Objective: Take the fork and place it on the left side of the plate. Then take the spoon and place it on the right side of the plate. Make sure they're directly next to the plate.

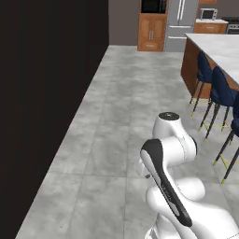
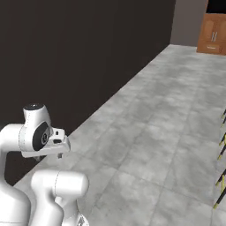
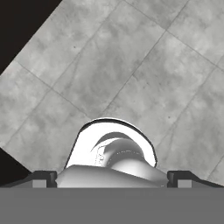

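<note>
So from where I'm standing nothing's been started yet. The arm is folded up over bare grey floor (image 1: 116,140) next to a dark wall (image 1: 42,93), and the tool (image 3: 112,178) hangs spread wide with nothing in it, pointing down at tiles. No fork, spoon or plate anywhere I can see. There's an island counter (image 1: 219,46) with blue stools (image 1: 219,91) off to the side (that's my guess for where they are). Both placements are left to do, and it'll need to drive over first.
</note>
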